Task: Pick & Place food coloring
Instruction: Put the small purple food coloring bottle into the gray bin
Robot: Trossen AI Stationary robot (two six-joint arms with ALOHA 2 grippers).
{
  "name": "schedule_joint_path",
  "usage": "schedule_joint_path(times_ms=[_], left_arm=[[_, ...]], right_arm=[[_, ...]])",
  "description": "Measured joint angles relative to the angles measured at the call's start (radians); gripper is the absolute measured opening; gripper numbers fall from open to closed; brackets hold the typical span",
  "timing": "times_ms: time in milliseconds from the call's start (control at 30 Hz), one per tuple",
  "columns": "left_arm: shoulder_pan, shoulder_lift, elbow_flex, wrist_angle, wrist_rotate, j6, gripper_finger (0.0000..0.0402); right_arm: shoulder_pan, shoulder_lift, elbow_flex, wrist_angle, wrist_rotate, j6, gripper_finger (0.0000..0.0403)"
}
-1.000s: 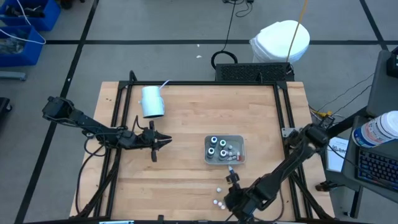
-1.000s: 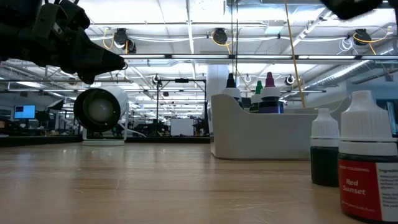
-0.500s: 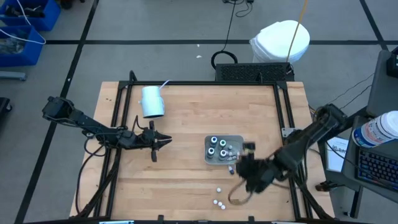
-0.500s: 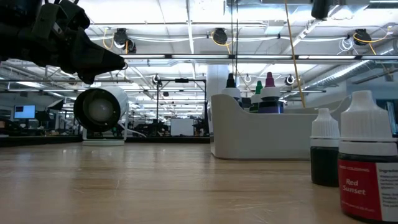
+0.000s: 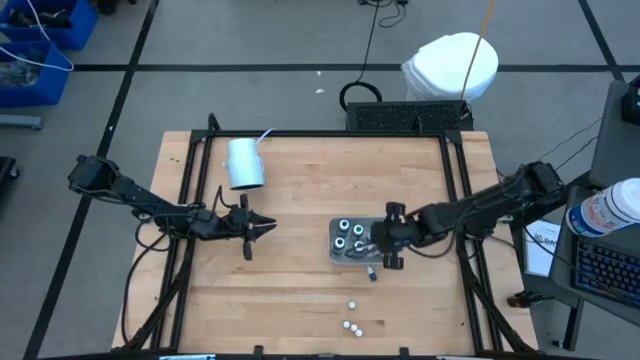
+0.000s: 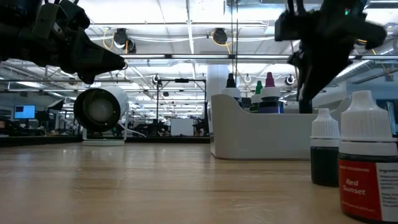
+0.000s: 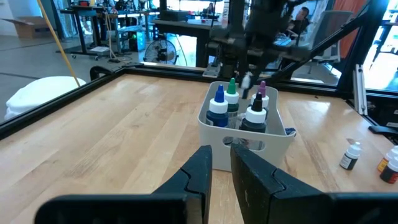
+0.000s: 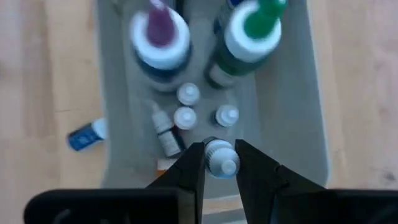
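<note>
Here, the moment by parts.
Right fingers [image 8: 220, 163]: pinched on a small white-capped bottle [image 8: 221, 157], one dark finger touching each side of its cap; in the high view these right fingers [image 5: 384, 243] hung over the near-right part of the grey tray [image 5: 336, 256].
Held bottle: between the two fingertips, above the tray floor, its cap facing the wrist camera.
Bottles in the tray: three small white caps [image 8: 186, 117] stood just beyond the right fingertips; one more lay on its side beside them.
Large jars: a purple-tipped one [image 8: 159, 37] and a green-tipped one [image 8: 252, 32] stood farther beyond the fingertips, at the tray's far end.
Blue-labelled bottle [image 8: 87, 135]: lay on the counter [image 5: 300, 190], outside the tray wall, off to one side of the right fingers.
Loose bottles [image 5: 351, 318]: four white caps on the counter, well apart from the right fingers, nearer the counter's front edge.
Left fingers [image 5: 262, 228]: nearly closed with only a thin gap, holding nothing, hovering above the counter well apart from the tray.
Pale blue cup [image 5: 244, 163]: lay on its side, beyond the left fingers.
</note>
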Motion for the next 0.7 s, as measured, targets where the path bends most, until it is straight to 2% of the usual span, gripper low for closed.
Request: schedule_joint_path(times_ms=[233,367,700], left_arm=[[0.0,0.0,0.0,0.0,0.0,0.0,0.0067],[0.0,0.0,0.0,0.0,0.0,0.0,0.0067],[0.0,0.0,0.0,0.0,0.0,0.001,0.0067]], right_arm=[[-0.061,0.0,-0.072,0.097,-0.004,-0.014,0.006],[-0.068,0.011,-0.102,0.18,-0.046,-0.029,0.006],[-0.069,0.056,-0.117,0.184,-0.053,-0.029,0.006]])
